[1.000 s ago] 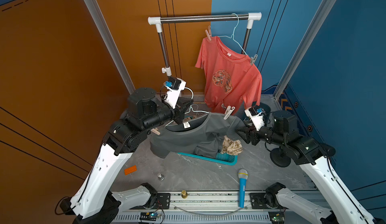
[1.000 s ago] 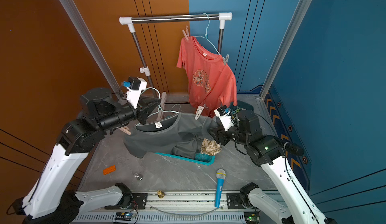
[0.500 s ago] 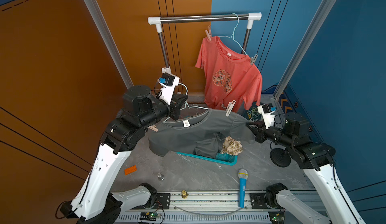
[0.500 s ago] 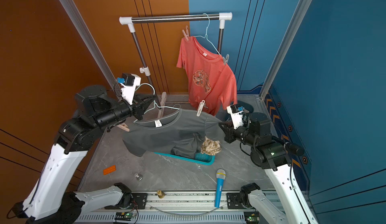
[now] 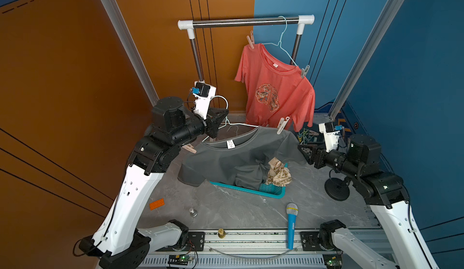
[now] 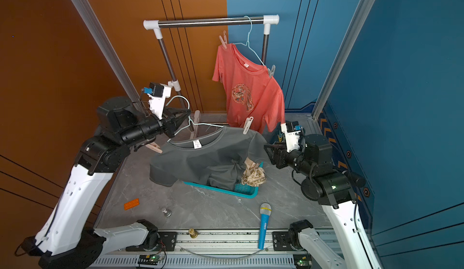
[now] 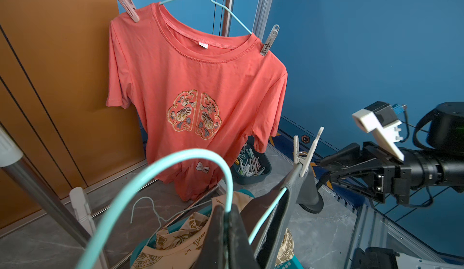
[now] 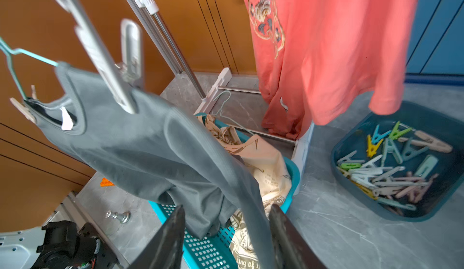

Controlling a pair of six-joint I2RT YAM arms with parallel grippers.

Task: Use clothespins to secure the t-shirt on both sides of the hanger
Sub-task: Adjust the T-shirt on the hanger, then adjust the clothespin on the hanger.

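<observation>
Standing handles-up (slightly tilted), white clothespin [image 5: 282,125] pinches grey t-shirt [image 5: 226,159].

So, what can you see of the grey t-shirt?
The grey t-shirt is dark cloth with short sleeves and a white label inside the round collar. It hangs on a teal wire hanger held by the left gripper. A white clothespin clips one shoulder; a beige clothespin sits at the other. Its lower part sags into the teal basket.

A robot lab cell: aluminium-framed panels [image 5: 62,79], rail-mounted arms [image 5: 133,200].
</observation>
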